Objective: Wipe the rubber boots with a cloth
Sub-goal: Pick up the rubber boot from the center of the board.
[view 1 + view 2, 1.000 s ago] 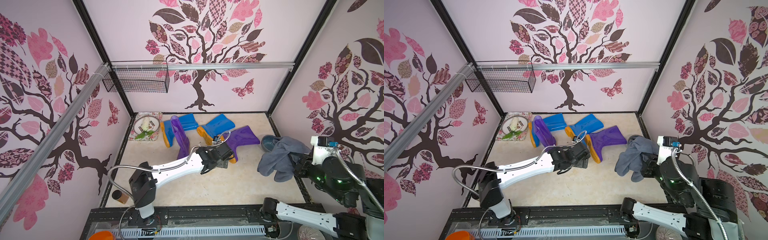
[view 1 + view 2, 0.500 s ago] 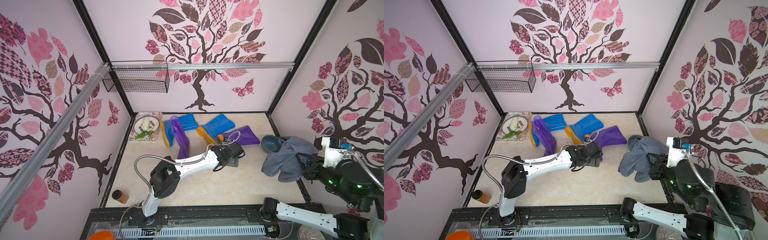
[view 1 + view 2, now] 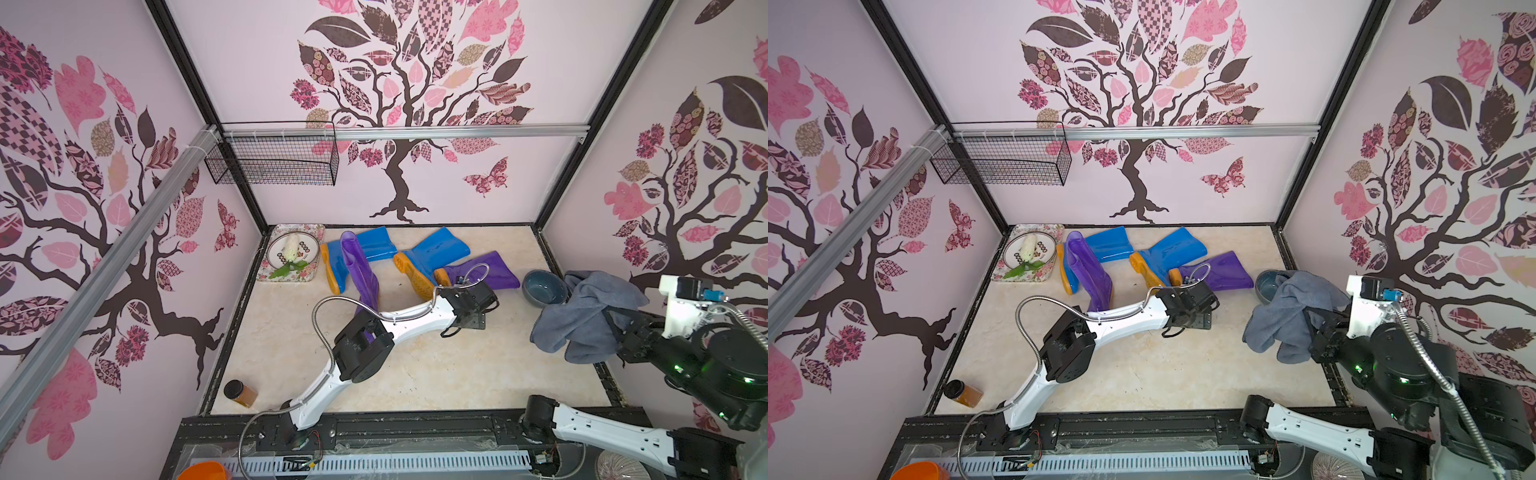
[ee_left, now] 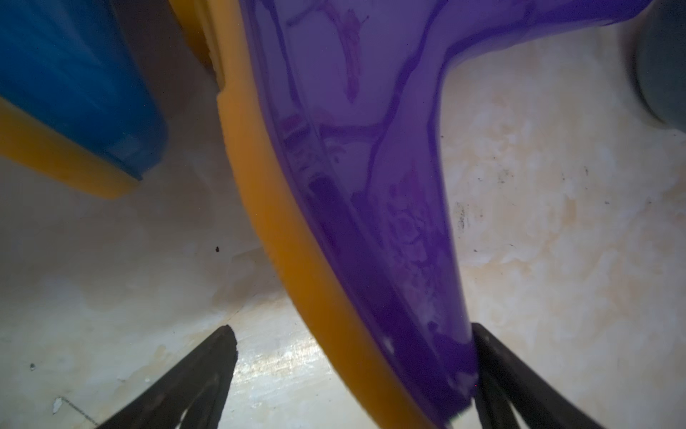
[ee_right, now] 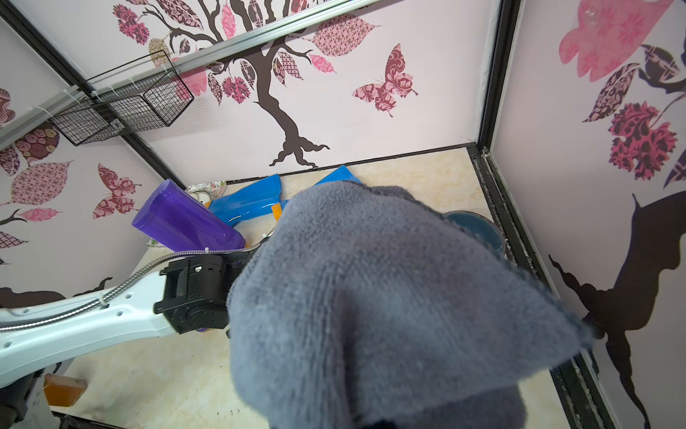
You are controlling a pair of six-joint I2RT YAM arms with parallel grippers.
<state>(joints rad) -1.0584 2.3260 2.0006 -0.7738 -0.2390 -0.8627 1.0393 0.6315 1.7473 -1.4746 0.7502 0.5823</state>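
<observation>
Four rubber boots lie at the back of the floor: a blue boot (image 3: 368,245), a purple boot (image 3: 357,266) leaning across it, a second blue boot (image 3: 436,253) and a second purple boot (image 3: 488,272) on its side. My left gripper (image 4: 352,330) is open around the foot of that second purple boot (image 4: 371,185). One finger (image 4: 501,371) touches its purple side. The other finger (image 4: 208,371) stands clear of the orange sole (image 4: 297,260). My right gripper (image 3: 614,328) is raised at the right, shut on the grey-blue cloth (image 3: 582,320), which drapes over its fingers (image 5: 371,297).
A grey-blue bowl (image 3: 544,286) sits beside the hanging cloth near the right wall. A floral tray (image 3: 309,276) with a plate stands in the back left corner. An amber jar (image 3: 241,392) lies front left. A wire basket (image 3: 274,160) hangs on the back wall.
My left gripper has moved right, onto the foot of the lying purple boot. The right arm has drawn the cloth to the right, uncovering the bowl.
</observation>
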